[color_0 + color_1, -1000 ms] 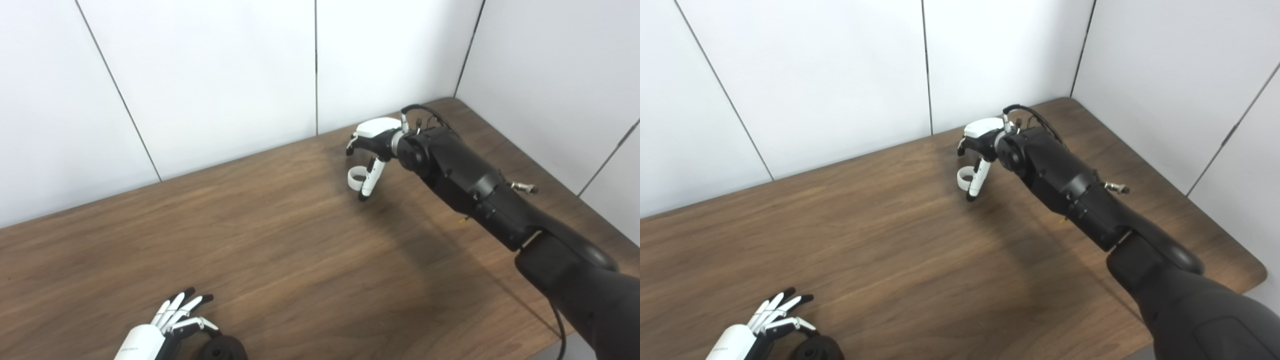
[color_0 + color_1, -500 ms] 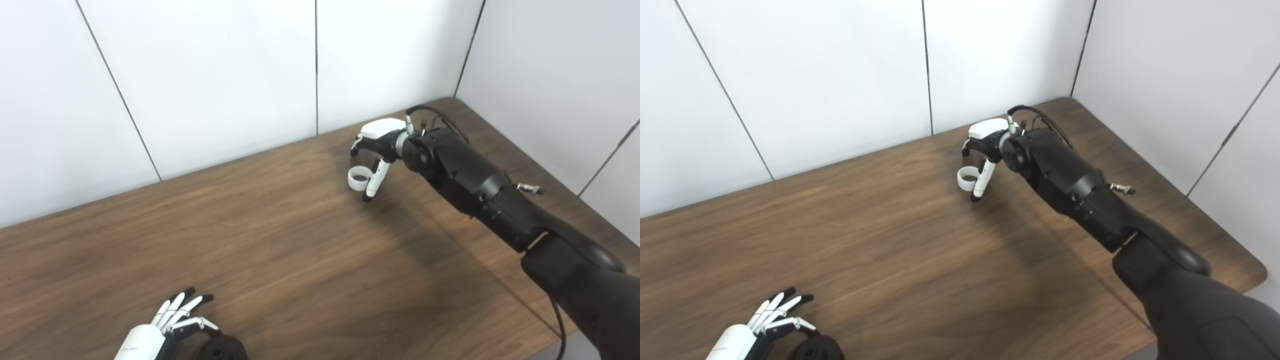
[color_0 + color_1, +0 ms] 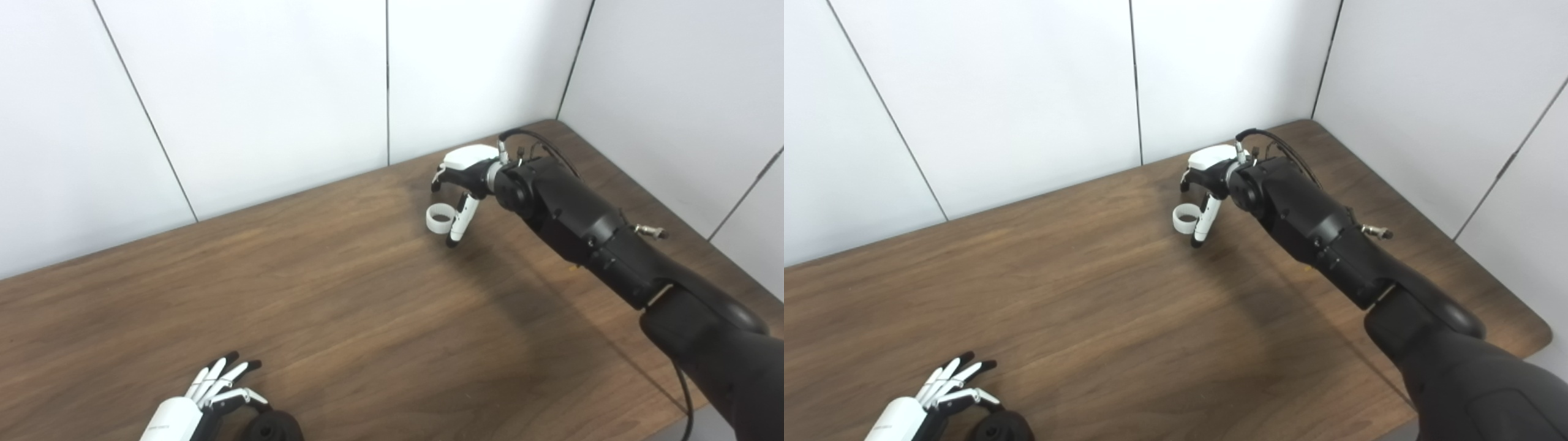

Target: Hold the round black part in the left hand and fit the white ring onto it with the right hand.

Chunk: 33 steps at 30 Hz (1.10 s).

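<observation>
Since a second ago only the right hand (image 3: pixel 460 184) has shifted, a little rightward. Nearest, the left hand (image 3: pixel 202 401) lies low on the bench (image 3: pixel 343 306), fingers (image 3: pixel 222 375) spread and released, the black part (image 3: pixel 272 427) just beside it. Far back, the right arm reaches out, fingers curled down, beside the ring (image 3: pixel 438 218).

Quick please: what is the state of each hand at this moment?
Left hand: open, fingers spread beside the round black part, not holding it.
Right hand: at the white ring; cannot tell if it grips it.
</observation>
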Tool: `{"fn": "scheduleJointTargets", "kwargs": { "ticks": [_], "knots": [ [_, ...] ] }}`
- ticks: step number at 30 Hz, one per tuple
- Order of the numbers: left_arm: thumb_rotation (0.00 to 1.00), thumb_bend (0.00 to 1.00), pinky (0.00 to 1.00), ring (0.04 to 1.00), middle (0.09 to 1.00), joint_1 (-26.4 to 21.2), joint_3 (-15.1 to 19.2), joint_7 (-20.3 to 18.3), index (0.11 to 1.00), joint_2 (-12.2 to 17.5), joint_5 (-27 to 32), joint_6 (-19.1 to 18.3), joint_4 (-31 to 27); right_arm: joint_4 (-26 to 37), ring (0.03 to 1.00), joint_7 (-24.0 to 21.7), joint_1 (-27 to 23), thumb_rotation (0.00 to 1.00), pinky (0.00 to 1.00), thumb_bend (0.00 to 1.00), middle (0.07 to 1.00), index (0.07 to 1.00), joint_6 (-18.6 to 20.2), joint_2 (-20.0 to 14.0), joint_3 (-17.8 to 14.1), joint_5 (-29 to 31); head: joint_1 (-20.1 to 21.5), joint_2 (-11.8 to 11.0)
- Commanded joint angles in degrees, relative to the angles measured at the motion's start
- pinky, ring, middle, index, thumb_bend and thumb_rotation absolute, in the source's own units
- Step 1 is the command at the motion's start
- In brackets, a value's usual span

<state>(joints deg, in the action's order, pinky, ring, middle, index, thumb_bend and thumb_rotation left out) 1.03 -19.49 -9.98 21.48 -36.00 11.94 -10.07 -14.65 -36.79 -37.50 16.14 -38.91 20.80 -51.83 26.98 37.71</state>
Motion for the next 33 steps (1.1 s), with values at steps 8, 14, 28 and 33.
{"fn": "scheduleJointTargets", "kwargs": {
  "ticks": [8,14,28,33],
  "knots": [
    [0.05,0.52,1.00,0.988,0.905,0.17,-0.38,-1.95,0.480,0.56,-1.42,-1.11,0.10,1.49,1.000,1.57,-1.99,0.41,0.95,0.98,0.982,0.842,0.22,-1.57,-1.24,0.03,-0.20,0.01],
    [0.05,0.52,1.00,0.989,0.905,0.25,-0.28,-1.83,0.480,0.58,-1.40,-0.99,0.15,1.78,1.000,1.73,-1.83,0.40,0.96,0.97,0.980,0.841,0.30,-1.29,-1.21,0.08,-0.38,0.05],
    [0.05,0.52,1.00,1.000,0.911,0.43,0.19,-2.21,0.480,0.80,-0.69,-1.80,-0.06,-0.38,0.940,13.32,0.00,0.14,0.85,0.52,0.847,0.484,-5.13,0.18,-1.99,1.51,-0.71,-0.08],
    [0.05,0.52,1.00,0.996,0.904,0.58,0.48,-1.87,0.479,0.76,-0.13,-1.55,0.16,-0.79,0.950,13.51,-0.10,0.14,0.87,0.51,0.851,0.481,-4.93,0.30,-1.85,1.43,-0.54,-0.19]
  ]
}}
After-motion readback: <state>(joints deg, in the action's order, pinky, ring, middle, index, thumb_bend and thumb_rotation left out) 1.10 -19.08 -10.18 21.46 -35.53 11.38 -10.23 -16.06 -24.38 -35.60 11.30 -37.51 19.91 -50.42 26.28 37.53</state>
